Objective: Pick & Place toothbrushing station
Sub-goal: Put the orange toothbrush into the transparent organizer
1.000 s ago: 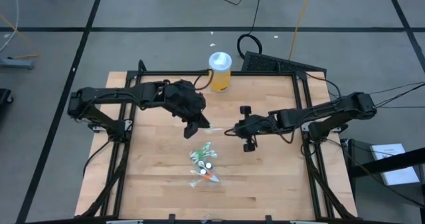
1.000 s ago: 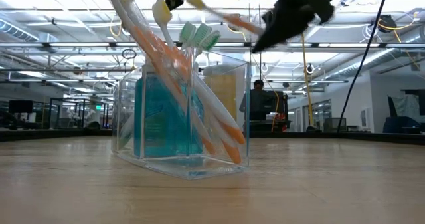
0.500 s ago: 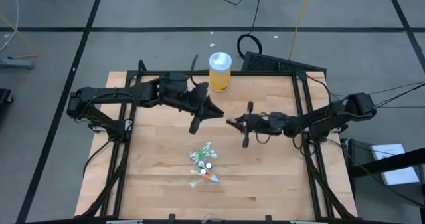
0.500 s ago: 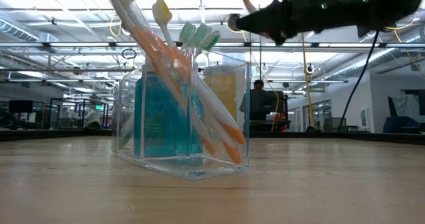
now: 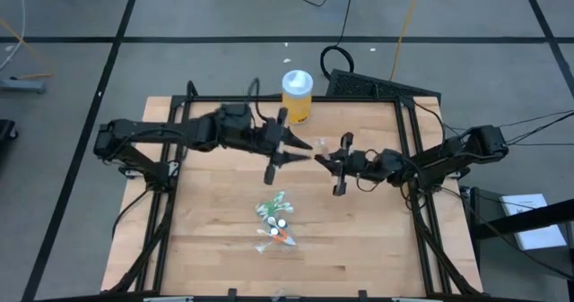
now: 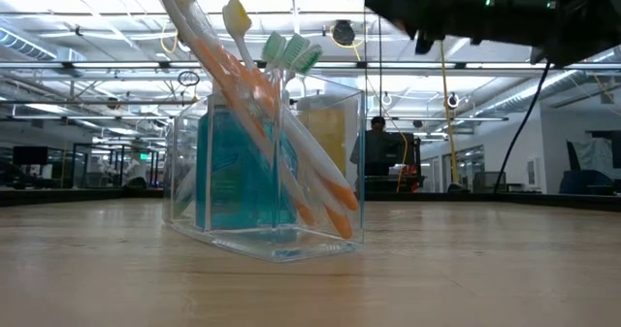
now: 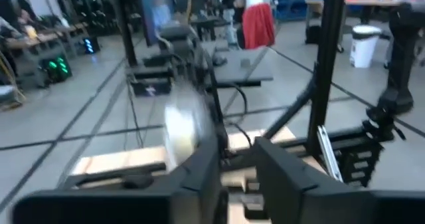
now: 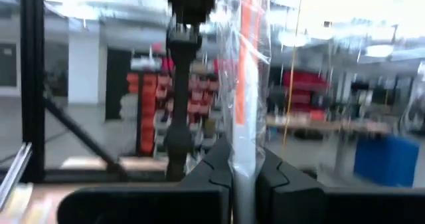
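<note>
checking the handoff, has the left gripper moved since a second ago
Yes. In the high view the left gripper has swung away from the toothbrushing station, up toward the yellow jar and the right gripper.

You have a colourless, see-through toothbrushing station [image 6: 267, 177] holding a teal-blue tube and brushes in white, orange, yellow and mint green, on a pale wood-grain tabletop [image 5: 215, 221]. The jar [image 5: 297, 98] is yellow-orange with a white lid; both arms are black. The right gripper [image 8: 243, 164] pinches an orange-and-white toothbrush [image 8: 249, 64] in clear crinkled wrap.
</note>
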### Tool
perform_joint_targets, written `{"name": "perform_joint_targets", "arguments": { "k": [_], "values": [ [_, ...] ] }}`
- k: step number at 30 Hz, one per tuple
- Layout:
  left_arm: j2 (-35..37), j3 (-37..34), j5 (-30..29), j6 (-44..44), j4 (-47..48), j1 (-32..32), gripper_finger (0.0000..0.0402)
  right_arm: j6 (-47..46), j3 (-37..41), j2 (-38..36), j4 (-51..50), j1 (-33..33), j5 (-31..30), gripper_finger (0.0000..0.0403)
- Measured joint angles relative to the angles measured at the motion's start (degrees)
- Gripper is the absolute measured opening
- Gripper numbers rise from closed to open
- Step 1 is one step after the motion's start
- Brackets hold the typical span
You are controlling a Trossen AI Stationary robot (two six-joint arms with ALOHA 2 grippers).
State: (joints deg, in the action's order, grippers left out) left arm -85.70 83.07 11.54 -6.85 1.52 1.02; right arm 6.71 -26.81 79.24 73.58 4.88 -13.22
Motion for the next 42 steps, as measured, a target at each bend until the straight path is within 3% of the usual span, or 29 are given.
{"name": "perform_joint_targets", "arguments": {
  "k": [7, 14, 21, 34, 42],
  "values": [
    [-2.7, -0.1, -1.4, 1.8, -2.7, -1.1, 0.0206, 7.3, 0.0, 0.0, 10.3, 2.5, 1.6, 0.0004],
    [-11.7, 0.0, -1.1, 5.9, -16.2, -1.5, 0.025, 7.9, 0.0, 0.0, 10.1, 3.5, 1.6, 0.0004],
    [-14.5, -0.1, -1.2, 3.5, -24.5, -0.9, 0.0253, 7.7, 0.0, 0.0, 8.3, 3.5, 3.0, 0.0004],
    [-11.6, 0.0, -2.0, 2.2, -23.1, 0.0, 0.0252, 7.5, 0.0, 0.0, 7.3, 3.5, 2.9, 0.0005],
    [-11.6, 0.0, -2.0, 2.2, -22.7, 0.1, 0.0182, 6.0, 0.0, 0.0, 7.1, 3.5, 3.0, 0.0005]
  ]
}}
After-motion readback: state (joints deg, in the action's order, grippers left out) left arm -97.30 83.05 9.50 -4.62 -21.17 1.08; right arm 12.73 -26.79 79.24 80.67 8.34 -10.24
